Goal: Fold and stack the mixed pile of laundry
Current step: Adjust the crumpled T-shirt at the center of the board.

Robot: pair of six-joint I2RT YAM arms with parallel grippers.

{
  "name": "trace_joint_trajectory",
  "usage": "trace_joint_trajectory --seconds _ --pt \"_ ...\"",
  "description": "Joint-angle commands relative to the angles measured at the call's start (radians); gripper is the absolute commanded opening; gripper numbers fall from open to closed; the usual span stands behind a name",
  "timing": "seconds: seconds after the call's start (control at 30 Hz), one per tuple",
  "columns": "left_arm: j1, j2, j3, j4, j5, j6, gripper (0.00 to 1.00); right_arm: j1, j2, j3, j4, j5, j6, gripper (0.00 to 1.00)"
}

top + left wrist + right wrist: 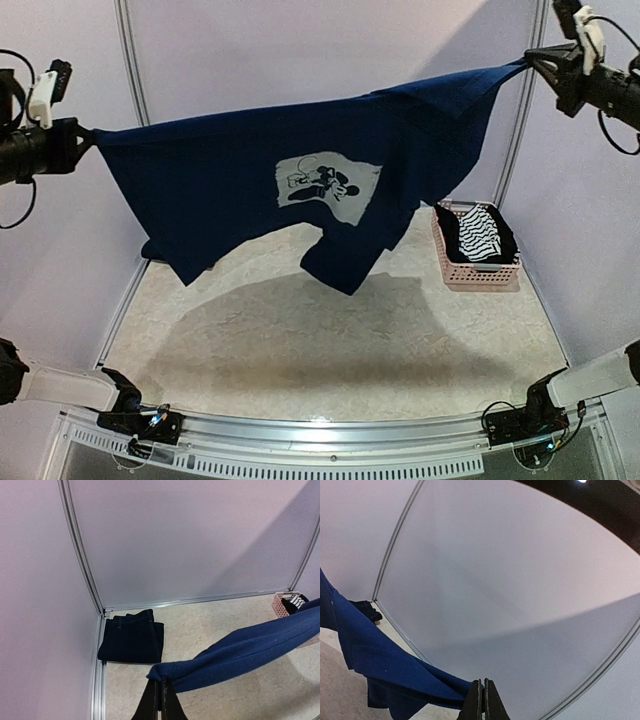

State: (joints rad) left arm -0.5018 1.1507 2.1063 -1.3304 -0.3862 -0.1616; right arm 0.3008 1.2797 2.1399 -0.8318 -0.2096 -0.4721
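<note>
I am holding the navy T-shirt (250,190) stretched in the air above the desk (330,340), with the left jaws clamping one edge and the right jaws pinching the opposite corner. The denim piece (131,641) is lying folded in the far left corner, and the striped piece (482,235) is sitting in the pink basket (480,277).

The beige, marbled table top (330,340) is bounded by pale walls at the back and sides, with a broad shadow across its middle. At about 2 o'clock, close to the right wall, a small pink perforated plastic basket (480,276) stands on it. At about 10 o'clock, a folded dark navy denim piece (131,641) lies flat, tucked into the far left corner.
</note>
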Motion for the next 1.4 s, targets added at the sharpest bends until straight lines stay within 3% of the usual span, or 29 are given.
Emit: trace_joint_trajectory --seconds 0.0,0.3,0.53,0.6,0.7,0.83,0.93,1.03,1.17,1.37 --pt "-0.025 -0.078 -0.001 -0.031 0.029 0.008 0.00 -0.006 -0.097 0.027 -0.008 -0.109 0.028 0.00" --pt "-0.095 -0.095 0.097 -0.042 -0.014 0.041 0.00 -0.008 -0.096 0.204 -0.014 -0.185 0.085 0.00" --pt "-0.113 0.036 0.049 0.000 -0.126 0.126 0.00 -0.007 0.047 0.259 0.018 -0.149 0.056 0.00" --pt "-0.108 0.068 -0.057 0.037 -0.186 0.156 0.00 -0.008 0.072 0.168 0.029 -0.149 0.015 0.00" --pt "-0.086 0.093 -0.252 0.132 -0.190 0.159 0.00 -0.008 0.070 -0.105 0.068 -0.132 -0.077 0.00" --pt "-0.028 0.133 -0.486 0.258 -0.094 0.118 0.00 -0.008 0.048 -0.510 0.240 -0.052 -0.182 0.00" --pt "0.019 0.234 -0.594 0.352 -0.015 0.103 0.00 -0.008 0.107 -0.653 0.343 0.018 -0.208 0.00" --pt "0.054 0.399 -0.594 0.406 0.031 0.089 0.00 -0.008 0.267 -0.609 0.373 0.109 -0.153 0.00" --pt "0.084 0.609 -0.484 0.405 0.058 0.081 0.00 -0.004 0.481 -0.460 0.321 0.162 -0.099 0.00" --pt "0.117 0.791 -0.351 0.402 0.042 0.077 0.00 0.010 0.701 -0.302 0.319 0.252 -0.084 0.00"
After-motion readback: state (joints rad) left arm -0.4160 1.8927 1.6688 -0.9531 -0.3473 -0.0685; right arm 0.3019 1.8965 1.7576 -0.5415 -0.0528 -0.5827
